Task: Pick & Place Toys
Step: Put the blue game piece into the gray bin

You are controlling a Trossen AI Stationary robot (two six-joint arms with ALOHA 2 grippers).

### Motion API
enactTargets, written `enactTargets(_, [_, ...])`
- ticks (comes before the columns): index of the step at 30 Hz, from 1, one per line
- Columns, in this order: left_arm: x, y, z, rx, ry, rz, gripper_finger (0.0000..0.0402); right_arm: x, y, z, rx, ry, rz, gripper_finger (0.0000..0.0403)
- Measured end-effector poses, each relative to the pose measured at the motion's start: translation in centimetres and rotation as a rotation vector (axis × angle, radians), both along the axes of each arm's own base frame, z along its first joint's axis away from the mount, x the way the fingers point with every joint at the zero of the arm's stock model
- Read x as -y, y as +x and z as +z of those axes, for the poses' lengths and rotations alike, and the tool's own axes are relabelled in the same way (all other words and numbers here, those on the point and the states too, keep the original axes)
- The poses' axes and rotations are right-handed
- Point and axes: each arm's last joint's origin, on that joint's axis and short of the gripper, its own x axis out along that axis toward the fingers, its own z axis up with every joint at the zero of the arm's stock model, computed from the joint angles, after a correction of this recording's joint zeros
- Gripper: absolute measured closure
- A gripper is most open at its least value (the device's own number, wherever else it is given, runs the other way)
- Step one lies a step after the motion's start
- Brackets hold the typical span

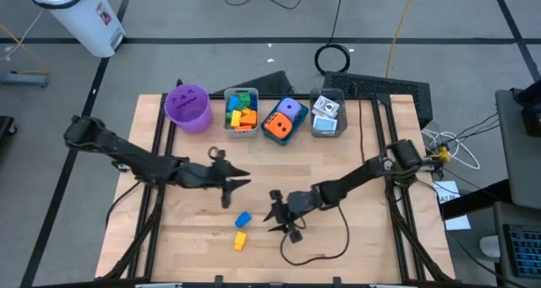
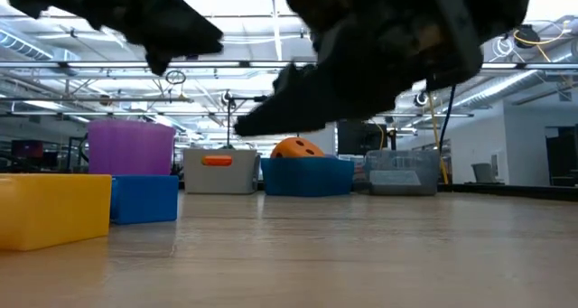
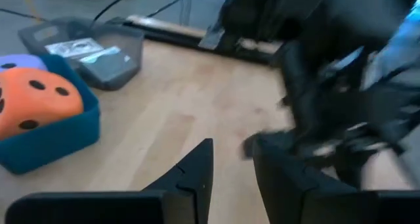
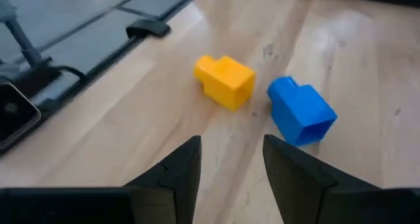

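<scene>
High view: blue brick (image 1: 243, 219) and yellow brick (image 1: 239, 240) near each other on worktop (image 1: 355, 246). Left hand (image 1: 226, 195) just above, fingers parted, empty. Right hand (image 1: 284, 222) beside bricks, fingers parted, empty.

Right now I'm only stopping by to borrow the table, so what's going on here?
A two-armed robot is sorting toys. Two loose bricks lie on the table: a blue brick and a yellow brick. The right hand hovers beside them, fingers apart and empty, facing both bricks. The left hand hangs above the table behind them, empty, with a gap between its fingers. Along the back stand a purple cup and three bins: bricks, an orange die and printed cubes.
</scene>
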Motion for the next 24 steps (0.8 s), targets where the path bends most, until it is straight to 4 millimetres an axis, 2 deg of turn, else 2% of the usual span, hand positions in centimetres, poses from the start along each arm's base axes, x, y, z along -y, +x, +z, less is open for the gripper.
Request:
enactTargets(3, [0.2,-1.6,0.6,0.050,-0.040,-0.024,0.0283,0.3,1.3,-1.0,0.018,0.004,-0.013,0.0248])
enactTargets(8, [0.8,-3.3,0.4,0.085,-0.029,-0.059,0.0274,1.5,2.6,-2.2,0.060,0.018,-0.048,0.0248])
enactTargets(15, [1.1,-3.6,0.4,0.169,-0.002,-0.044,0.0272,3.1,3.2,-4.4,0.020,0.103,-0.051,0.0248])
enactTargets(20, [0.9,-3.6,0.3,0.167,-0.001,-0.025,0.0272,3.1,3.7,-5.2,0.066,0.133,-0.057,0.0248])
enactTargets(24, [0.7,-3.5,0.4,0.181,-0.002,0.001,0.0272,2.9,4.3,-5.1,0.055,0.128,-0.056,0.0248])
